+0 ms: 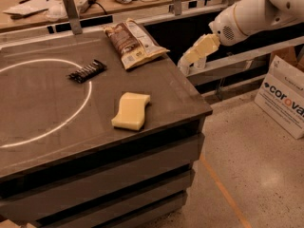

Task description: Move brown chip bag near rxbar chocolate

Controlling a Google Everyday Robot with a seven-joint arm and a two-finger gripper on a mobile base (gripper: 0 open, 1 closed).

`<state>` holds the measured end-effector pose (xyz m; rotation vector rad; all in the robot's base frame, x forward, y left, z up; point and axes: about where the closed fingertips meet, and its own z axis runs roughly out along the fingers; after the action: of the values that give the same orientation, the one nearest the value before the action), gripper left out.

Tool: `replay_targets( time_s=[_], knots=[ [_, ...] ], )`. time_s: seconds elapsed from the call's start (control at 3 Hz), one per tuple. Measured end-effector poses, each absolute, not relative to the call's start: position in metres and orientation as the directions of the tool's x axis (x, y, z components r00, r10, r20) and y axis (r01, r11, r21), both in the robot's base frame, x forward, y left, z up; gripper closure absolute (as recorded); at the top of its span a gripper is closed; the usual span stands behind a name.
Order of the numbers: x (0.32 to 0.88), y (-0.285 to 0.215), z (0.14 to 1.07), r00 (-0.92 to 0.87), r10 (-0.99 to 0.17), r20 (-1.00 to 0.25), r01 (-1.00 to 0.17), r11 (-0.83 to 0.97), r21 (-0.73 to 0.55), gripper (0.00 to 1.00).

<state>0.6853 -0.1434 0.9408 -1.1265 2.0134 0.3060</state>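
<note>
The brown chip bag (132,44) lies flat at the far right corner of the dark table (180,103), dark brown front with cream edges. The rxbar chocolate (87,71), a small thin black wrapper, lies to its left on the white circle line. My gripper (192,57) hangs off the table's right side, beyond the edge and right of the bag, on a white arm that reaches in from the upper right. It touches nothing.
A pale yellow wavy sponge (131,110) lies near the table's front right. A white circle (71,114) is marked on the tabletop. A wooden bench (95,4) with clutter runs behind. A white cardboard box (284,99) stands on the floor at right.
</note>
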Motion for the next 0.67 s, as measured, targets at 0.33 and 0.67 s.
replay_targets(
  time_s=[0.33,0.67],
  knots=[
    [0.6878,-0.1422,0.9387,-0.307,-0.604,-0.735,-0.796,0.586,-0.149,0.0],
    [0.6879,-0.137,0.9335,-0.278,-0.594,-0.755,-0.798,0.58,-0.162,0.0]
  ],
)
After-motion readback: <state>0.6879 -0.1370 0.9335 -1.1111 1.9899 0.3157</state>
